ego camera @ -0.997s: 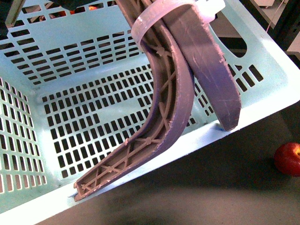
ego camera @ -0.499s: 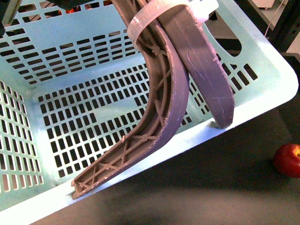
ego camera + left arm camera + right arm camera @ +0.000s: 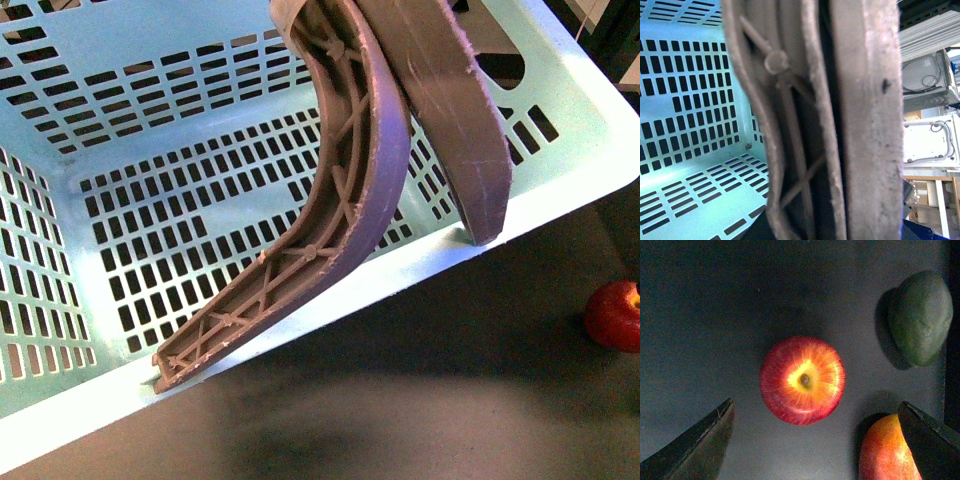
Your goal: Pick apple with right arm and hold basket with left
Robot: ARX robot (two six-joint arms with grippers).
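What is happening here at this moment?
The right gripper hangs open above the apple, which lies on the dark surface near a green fruit and an orange-red fruit; it is not gripped yet. The two brown handles of the basket are raised together, close before the left wrist camera. The left gripper itself is not seen.

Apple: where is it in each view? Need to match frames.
Front: apple at the right edge, cut off, on the dark surface beside the basket.
Left wrist: not in it; only basket and handles.
Right wrist: centre, stem end toward the camera.
Shared landmark: that dark surface, front and right wrist.
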